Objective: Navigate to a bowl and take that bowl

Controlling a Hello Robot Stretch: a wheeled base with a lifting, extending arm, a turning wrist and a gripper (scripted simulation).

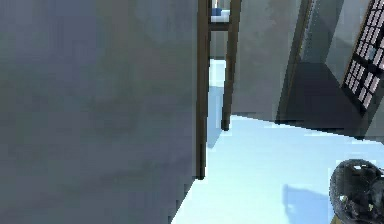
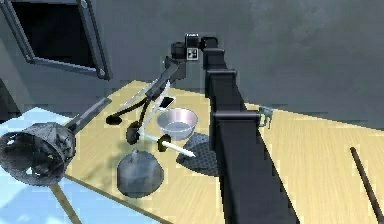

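A silver-grey bowl [image 2: 177,125] stands on the light wooden table [image 2: 310,150], just left of the dark arm bar that rises from the arm side view's bottom edge. The gripper [image 2: 128,122] reaches down and left from the two white squares, and its thin fingers end over the tabletop left of the bowl. Small things lie on the table around it, so I cannot tell whether it holds anything.
On the table also lie a grey cone-shaped lid [image 2: 137,175], a white utensil [image 2: 176,150], a dark mat [image 2: 205,157], a flat black slab [image 2: 165,102] and a dark stick [image 2: 366,176]. A dark grey mesh-like object [image 2: 35,152] stands at the left edge. Ahead are a grey wall [image 1: 95,100] and a dark post [image 1: 201,90].
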